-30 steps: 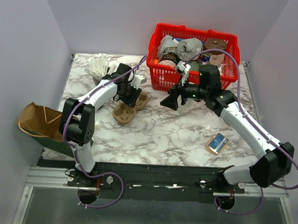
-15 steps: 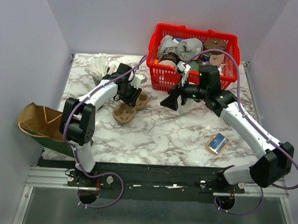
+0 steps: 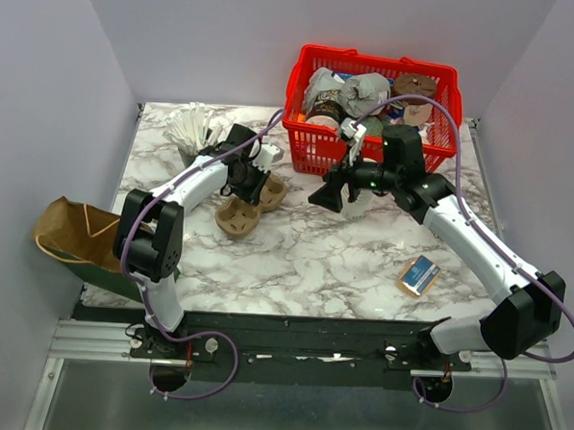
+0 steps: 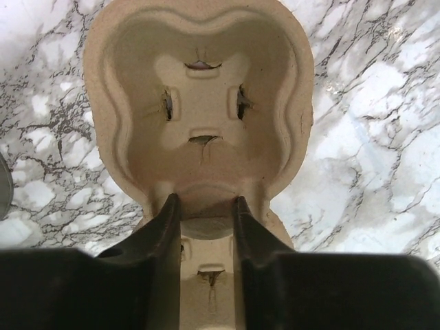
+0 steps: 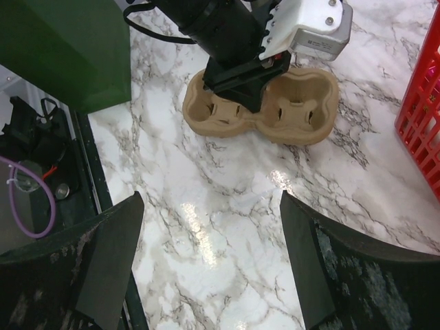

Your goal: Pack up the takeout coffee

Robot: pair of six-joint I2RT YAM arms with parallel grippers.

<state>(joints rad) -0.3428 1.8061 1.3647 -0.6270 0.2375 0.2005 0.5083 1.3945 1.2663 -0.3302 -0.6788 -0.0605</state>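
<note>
Tray flat on bench, left of basket | left jaws pinched on its centre ridge | right jaws wide apart, empty | risk: crushing or slipping off thin pulp ridge, tipping tray on lift

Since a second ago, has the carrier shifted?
No. In the top view the carrier keeps the same gap from the basket.

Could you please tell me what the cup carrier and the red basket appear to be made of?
The cup carrier looks like moulded paper pulp: matte tan, fibrous, with torn slits. The red basket is probably plastic: slightly glossy, thin lattice walls.
</note>
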